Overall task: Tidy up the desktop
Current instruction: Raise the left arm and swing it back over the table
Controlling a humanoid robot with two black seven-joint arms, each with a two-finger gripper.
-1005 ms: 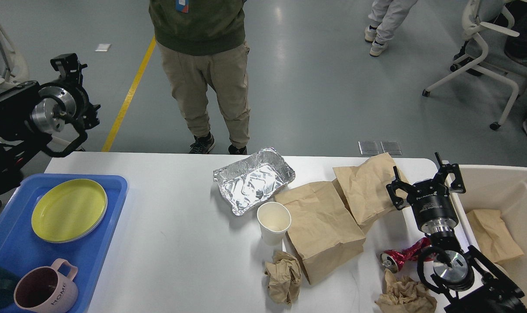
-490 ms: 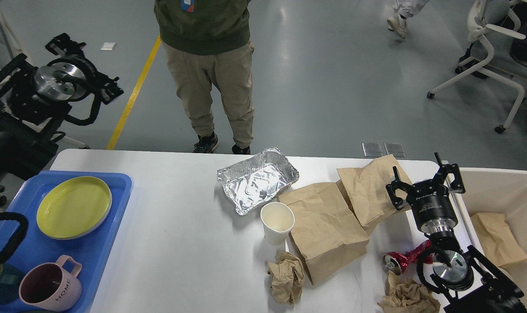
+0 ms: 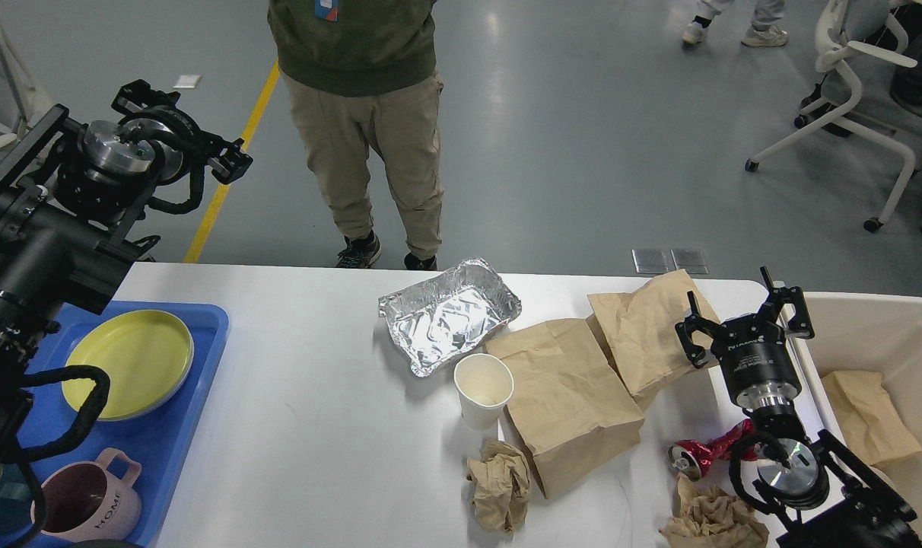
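The desktop [image 3: 316,426] fills the lower part of the view, cluttered mostly around a paper cup [image 3: 483,389] near its middle. Behind the cup lies a foil tray [image 3: 449,313]; to the cup's right are two brown paper bags [image 3: 567,396], and in front of it a crumpled paper ball [image 3: 499,484]. Farther right of the cup sit a crushed red can [image 3: 701,451] and another paper wad [image 3: 710,519]. The right gripper [image 3: 744,320] hovers over the far bag's edge, beside a beige bin [image 3: 887,335], its jaws spread and empty. The left gripper [image 3: 183,125] is raised well left of the cup, beyond the table edge; its jaws are wide apart.

The likely step is clearing rubbish into the bin. The right gripper should descend squarely onto a bag's edge or fold, pinching a firm crease so the thin paper does not slip.
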